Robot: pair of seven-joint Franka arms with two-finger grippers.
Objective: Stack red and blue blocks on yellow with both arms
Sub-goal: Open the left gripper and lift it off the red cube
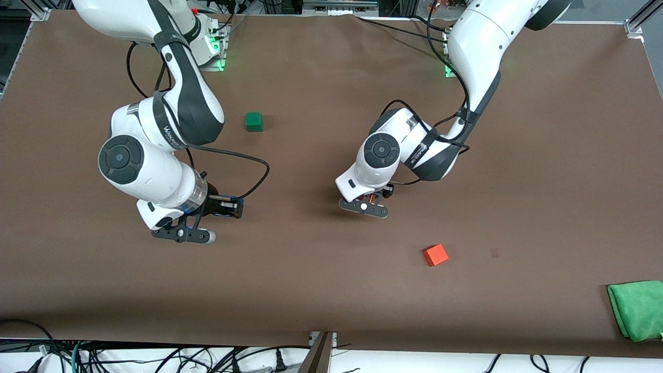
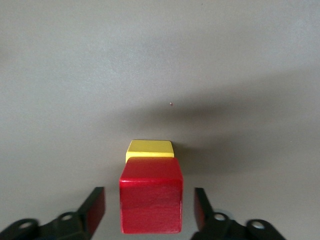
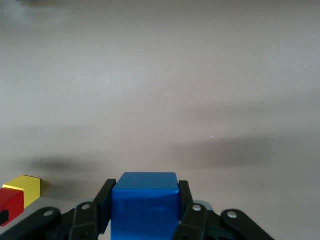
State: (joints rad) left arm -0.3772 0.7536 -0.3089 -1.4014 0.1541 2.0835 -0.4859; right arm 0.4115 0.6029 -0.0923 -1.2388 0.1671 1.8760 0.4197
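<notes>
In the left wrist view the deep red block (image 2: 150,200) sits on the yellow cube (image 2: 149,148), whose edge shows past it. My left gripper (image 2: 149,196) is open around the red block, with a gap between each finger and the block. In the front view this gripper (image 1: 365,207) is low over the middle of the table and hides the stack. My right gripper (image 3: 145,187) is shut on the bright blue block (image 3: 145,210). In the front view it (image 1: 184,235) hangs over the table toward the right arm's end. The right wrist view also shows the red block (image 3: 10,205) and the yellow cube (image 3: 26,187).
An orange-red cube (image 1: 435,255) lies nearer to the front camera than the left gripper. A green cube (image 1: 254,121) lies between the two arms, nearer their bases. A green cloth (image 1: 637,308) lies at the table's front corner at the left arm's end.
</notes>
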